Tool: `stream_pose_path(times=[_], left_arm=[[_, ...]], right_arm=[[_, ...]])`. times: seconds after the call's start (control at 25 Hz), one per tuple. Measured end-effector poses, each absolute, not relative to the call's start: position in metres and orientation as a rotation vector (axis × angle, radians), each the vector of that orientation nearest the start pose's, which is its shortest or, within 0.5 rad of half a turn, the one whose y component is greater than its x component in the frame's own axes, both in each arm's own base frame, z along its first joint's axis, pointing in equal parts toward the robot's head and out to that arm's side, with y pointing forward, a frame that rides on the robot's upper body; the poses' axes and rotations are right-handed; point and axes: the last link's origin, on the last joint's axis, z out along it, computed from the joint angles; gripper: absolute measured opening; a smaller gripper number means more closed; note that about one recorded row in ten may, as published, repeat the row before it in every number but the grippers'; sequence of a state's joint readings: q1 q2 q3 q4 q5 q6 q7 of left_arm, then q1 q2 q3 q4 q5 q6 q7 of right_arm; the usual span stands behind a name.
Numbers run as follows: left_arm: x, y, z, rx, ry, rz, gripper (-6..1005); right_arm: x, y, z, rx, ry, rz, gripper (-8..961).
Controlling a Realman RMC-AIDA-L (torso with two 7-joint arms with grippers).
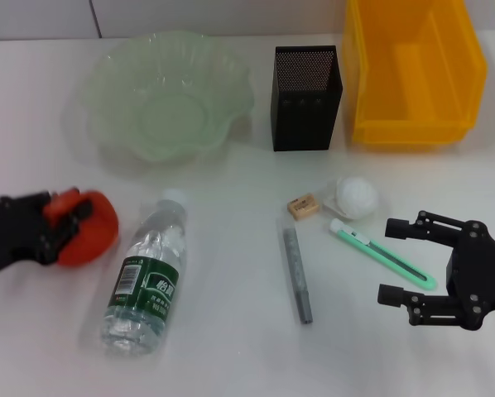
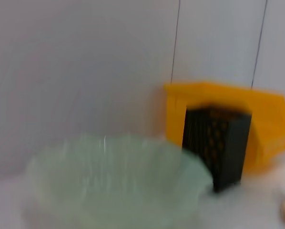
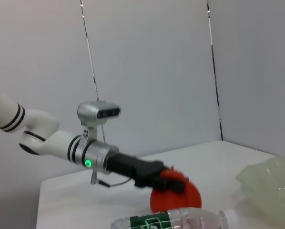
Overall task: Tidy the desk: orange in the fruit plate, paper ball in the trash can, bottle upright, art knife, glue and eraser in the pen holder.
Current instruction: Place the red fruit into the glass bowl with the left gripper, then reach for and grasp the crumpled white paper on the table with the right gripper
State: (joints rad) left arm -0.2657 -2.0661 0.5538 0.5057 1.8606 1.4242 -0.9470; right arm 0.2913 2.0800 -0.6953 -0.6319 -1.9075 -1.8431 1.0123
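The red-orange orange [image 1: 94,231] is at the left of the table with my left gripper [image 1: 65,225] shut on it; the right wrist view shows the same grasp on the orange [image 3: 183,201]. The pale green fruit plate [image 1: 165,99] stands behind it. Lying on its side to the right of the orange is the bottle [image 1: 148,277]. The grey glue [image 1: 297,275], tan eraser [image 1: 303,207], white paper ball [image 1: 355,197] and mint-green art knife [image 1: 380,252] lie mid-table. My right gripper [image 1: 386,260] hangs open just right of the knife. The black pen holder [image 1: 305,98] and yellow trash can [image 1: 413,70] stand at the back.
The left wrist view looks over the fruit plate [image 2: 114,181] toward the pen holder [image 2: 218,148] and trash can [image 2: 271,129], with a white wall behind them. The bottle [image 3: 180,222] lies directly in front of the orange in the right wrist view.
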Motion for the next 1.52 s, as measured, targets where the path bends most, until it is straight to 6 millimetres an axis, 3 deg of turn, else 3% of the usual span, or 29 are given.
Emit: stream_pose_path(times=[0.04, 0.24, 0.36, 0.52, 0.56, 0.76, 1.08, 1.32, 1.44, 1.52], left_arm=[[-0.348, 0.269, 0.019, -2.312, -0.547, -0.699, 344], [-0.318, 0.297, 0.040, -2.263, -0.468, -0.858, 201], [-0.290, 0.333, 0.045, -2.254, -0.427, -0.903, 155], [-0.268, 0.371, 0.037, -2.237, -0.445, -0.885, 121], [-0.257, 0.390, 0.026, -2.234, -0.473, -0.864, 108], [-0.243, 0.419, 0.000, -2.204, -0.561, -0.770, 102], [-0.240, 0.426, -0.015, -2.205, -0.579, -0.719, 154], [-0.247, 0.418, -0.005, -2.157, -0.600, -0.799, 436], [-0.255, 0.402, 0.005, -2.145, -0.587, -0.888, 578], [-0.262, 0.379, 0.013, -2.164, -0.547, -0.976, 660]], right_arm=[[0.295, 0.237, 0.005, -2.744, 0.332, 0.935, 838], [0.295, 0.237, 0.005, -2.740, 0.331, 0.939, 838], [0.295, 0.237, 0.006, -2.739, 0.330, 0.939, 838], [0.296, 0.237, 0.005, -2.737, 0.337, 0.940, 839], [0.296, 0.237, 0.004, -2.734, 0.343, 0.938, 839], [0.296, 0.238, -0.001, -2.730, 0.368, 0.942, 838], [0.297, 0.237, -0.001, -2.732, 0.383, 0.939, 839], [0.299, 0.236, -0.003, -2.721, 0.407, 0.944, 838], [0.297, 0.237, 0.000, -2.711, 0.437, 0.977, 838], [0.294, 0.236, 0.012, -2.705, 0.475, 1.037, 839]])
